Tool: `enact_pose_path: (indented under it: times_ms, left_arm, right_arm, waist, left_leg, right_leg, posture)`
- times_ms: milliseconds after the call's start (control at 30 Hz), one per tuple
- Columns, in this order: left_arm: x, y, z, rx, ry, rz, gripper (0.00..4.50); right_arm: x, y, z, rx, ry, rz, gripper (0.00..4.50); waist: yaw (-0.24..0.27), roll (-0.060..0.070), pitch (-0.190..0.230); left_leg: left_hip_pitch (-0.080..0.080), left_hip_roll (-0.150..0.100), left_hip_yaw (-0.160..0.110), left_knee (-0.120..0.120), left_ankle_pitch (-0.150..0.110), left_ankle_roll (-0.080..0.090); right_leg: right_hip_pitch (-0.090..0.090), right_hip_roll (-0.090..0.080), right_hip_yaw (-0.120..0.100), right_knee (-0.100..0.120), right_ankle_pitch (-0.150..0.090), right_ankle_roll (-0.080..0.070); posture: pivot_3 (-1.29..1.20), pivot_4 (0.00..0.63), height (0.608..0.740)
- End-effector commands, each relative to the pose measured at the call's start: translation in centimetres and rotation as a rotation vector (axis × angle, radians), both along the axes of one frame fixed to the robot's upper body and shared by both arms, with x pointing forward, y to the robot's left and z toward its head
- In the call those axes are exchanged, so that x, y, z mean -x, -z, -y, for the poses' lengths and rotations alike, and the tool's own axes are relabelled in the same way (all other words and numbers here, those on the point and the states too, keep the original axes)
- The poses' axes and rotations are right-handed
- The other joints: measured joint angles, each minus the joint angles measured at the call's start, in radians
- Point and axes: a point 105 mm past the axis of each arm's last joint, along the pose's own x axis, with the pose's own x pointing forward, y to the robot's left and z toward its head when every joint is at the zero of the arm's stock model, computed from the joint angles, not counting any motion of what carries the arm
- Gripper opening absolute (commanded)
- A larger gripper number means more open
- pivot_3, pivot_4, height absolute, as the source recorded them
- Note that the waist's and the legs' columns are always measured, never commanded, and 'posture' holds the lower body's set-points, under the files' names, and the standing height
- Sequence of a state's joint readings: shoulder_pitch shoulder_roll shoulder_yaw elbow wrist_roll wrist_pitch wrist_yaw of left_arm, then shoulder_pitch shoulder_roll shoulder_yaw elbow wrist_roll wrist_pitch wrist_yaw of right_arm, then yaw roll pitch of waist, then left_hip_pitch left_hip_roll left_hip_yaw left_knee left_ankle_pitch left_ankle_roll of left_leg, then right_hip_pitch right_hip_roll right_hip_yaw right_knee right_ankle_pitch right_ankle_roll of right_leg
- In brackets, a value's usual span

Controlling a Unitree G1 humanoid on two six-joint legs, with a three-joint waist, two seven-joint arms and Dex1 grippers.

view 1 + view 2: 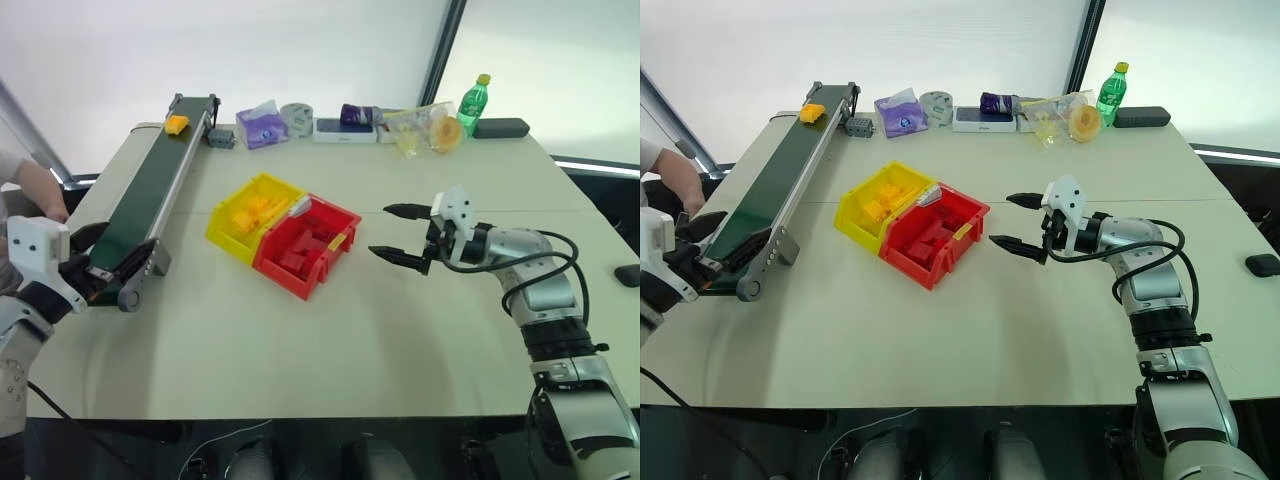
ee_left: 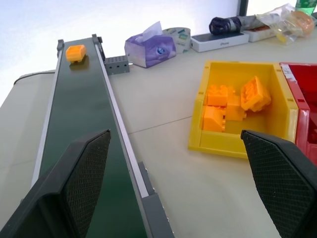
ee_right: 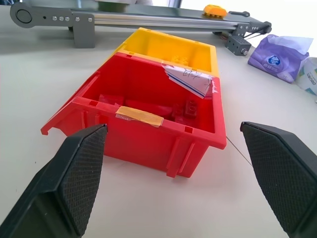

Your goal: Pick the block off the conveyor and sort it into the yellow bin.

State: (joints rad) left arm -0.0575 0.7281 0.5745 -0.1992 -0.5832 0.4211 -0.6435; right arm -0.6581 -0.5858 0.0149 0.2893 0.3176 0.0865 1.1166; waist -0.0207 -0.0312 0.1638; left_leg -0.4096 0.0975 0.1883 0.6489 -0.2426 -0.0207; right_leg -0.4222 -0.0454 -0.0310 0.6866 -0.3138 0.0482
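The yellow-orange block (image 1: 177, 124) lies at the far end of the dark green conveyor (image 1: 150, 190), also seen from the left wrist as the block (image 2: 75, 52). My left gripper (image 1: 95, 258) hangs open at the belt's near end, far from the block, with nothing between its fingers. The yellow bin (image 1: 222, 235) sits mid-table holding several orange bricks, joined to a red bin (image 1: 305, 245) with red blocks. To the right of the red bin, my right gripper (image 1: 380, 230) is open and empty, pointing at it.
Along the table's far edge stand a purple tissue pack (image 1: 262, 124), a tape roll (image 1: 296, 114), a white box (image 1: 340, 128), a plastic bag (image 1: 430, 125), a green bottle (image 1: 473, 100) and a black case (image 1: 500, 127). A person's arm (image 1: 35, 185) rests left of the conveyor.
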Motion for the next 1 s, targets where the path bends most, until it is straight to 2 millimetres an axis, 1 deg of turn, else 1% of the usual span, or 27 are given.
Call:
enact_pose_path:
  times_ms: [33, 233, 300, 367, 467, 533, 633, 667, 800, 1000]
  left_arm:
    - [0.7, -1.7, -0.2, -0.018, -0.007, 0.075, 4.44]
    - [1.2, -1.7, -0.6, -0.013, -0.042, 0.098, 4.44]
    - [1.7, -2.1, -1.3, -0.011, -0.088, 0.131, 4.44]
    - [2.4, -2.4, -1.9, 0.028, -0.138, 0.158, 4.44]
    - [3.7, -2.4, -2.2, 0.044, -0.183, 0.187, 4.44]
    - [4.7, -2.2, -2.7, 0.069, -0.227, 0.202, 4.44]
    - [6.8, -0.3, -4.0, 0.101, -0.356, 0.209, 4.44]
    - [7.2, 0.1, -4.2, 0.100, -0.383, 0.208, 4.44]
    - [7.7, 1.5, -4.2, 0.121, -0.407, 0.183, 4.44]
    - [7.4, 1.7, -3.9, 0.123, -0.390, 0.173, 4.44]
  right_arm:
    - [0.2, -1.3, -0.4, -0.008, -0.016, 0.051, 4.50]
    - [0.2, -1.9, -0.9, -0.006, -0.024, 0.055, 4.50]
    - [0.2, -2.1, -1.0, -0.006, -0.027, 0.057, 4.50]
    - [0.3, -2.2, -1.1, -0.006, -0.028, 0.057, 4.50]
    - [0.3, -2.3, -1.1, -0.008, -0.029, 0.056, 4.50]
    - [0.3, -2.2, -1.2, -0.009, -0.031, 0.054, 4.50]
    - [0.1, -2.0, -1.3, -0.012, -0.038, 0.050, 4.50]
    - [0.1, -1.9, -1.4, -0.013, -0.039, 0.049, 4.50]
    - [0.0, -1.9, -1.6, -0.014, -0.049, 0.049, 4.50]
    - [0.0, -1.7, -1.5, -0.013, -0.053, 0.046, 4.50]
  waist:
    - [0.000, 0.000, 0.000]
    - [0.000, 0.000, 0.000]
    - [-0.001, 0.000, 0.000]
    - [-0.002, 0.000, 0.000]
    - [-0.001, 0.000, 0.000]
    - [-0.001, 0.000, 0.000]
    - [-0.002, 0.000, 0.000]
    - [-0.002, 0.000, 0.000]
    - [0.005, 0.000, 0.000]
    - [0.002, 0.000, 0.000]
  left_leg:
    - [0.000, 0.000, 0.000, 0.000, 0.000, 0.000]
    - [0.000, 0.000, 0.000, 0.000, 0.000, 0.000]
    - [0.000, 0.000, 0.000, 0.000, 0.000, 0.000]
    - [0.000, 0.000, 0.000, 0.000, 0.000, 0.000]
    - [0.000, 0.000, 0.000, 0.000, 0.000, 0.000]
    - [0.000, 0.000, 0.000, 0.000, 0.000, 0.000]
    - [0.000, 0.000, 0.000, 0.000, 0.000, 0.000]
    - [0.000, 0.000, 0.000, 0.000, 0.000, 0.000]
    - [0.000, 0.000, -0.002, 0.001, 0.000, 0.000]
    - [0.000, 0.000, -0.002, 0.001, -0.001, 0.002]
  right_leg:
    - [0.000, 0.000, 0.000, 0.000, 0.000, 0.000]
    - [0.000, 0.000, 0.000, 0.000, 0.000, 0.000]
    - [0.000, 0.000, 0.000, 0.000, 0.000, 0.000]
    - [0.000, 0.000, 0.000, 0.000, 0.000, 0.000]
    - [0.000, 0.000, 0.000, 0.000, 0.000, 0.000]
    - [0.000, 0.000, 0.000, 0.000, 0.000, 0.000]
    - [0.000, 0.000, 0.000, 0.000, 0.000, 0.000]
    - [0.000, 0.000, 0.001, 0.000, 0.000, 0.000]
    - [0.001, 0.000, 0.000, 0.000, 0.000, 0.000]
    - [0.002, 0.000, 0.000, -0.001, 0.000, 0.000]
  posture:
    - [0.00, 0.150, 0.740]
    - [0.00, 0.150, 0.740]
    - [0.00, 0.150, 0.740]
    - [0.00, 0.150, 0.740]
    - [0.00, 0.150, 0.740]
    - [0.00, 0.150, 0.740]
    - [0.00, 0.150, 0.740]
    - [0.00, 0.150, 0.740]
    - [0.00, 0.150, 0.740]
    - [0.00, 0.150, 0.740]
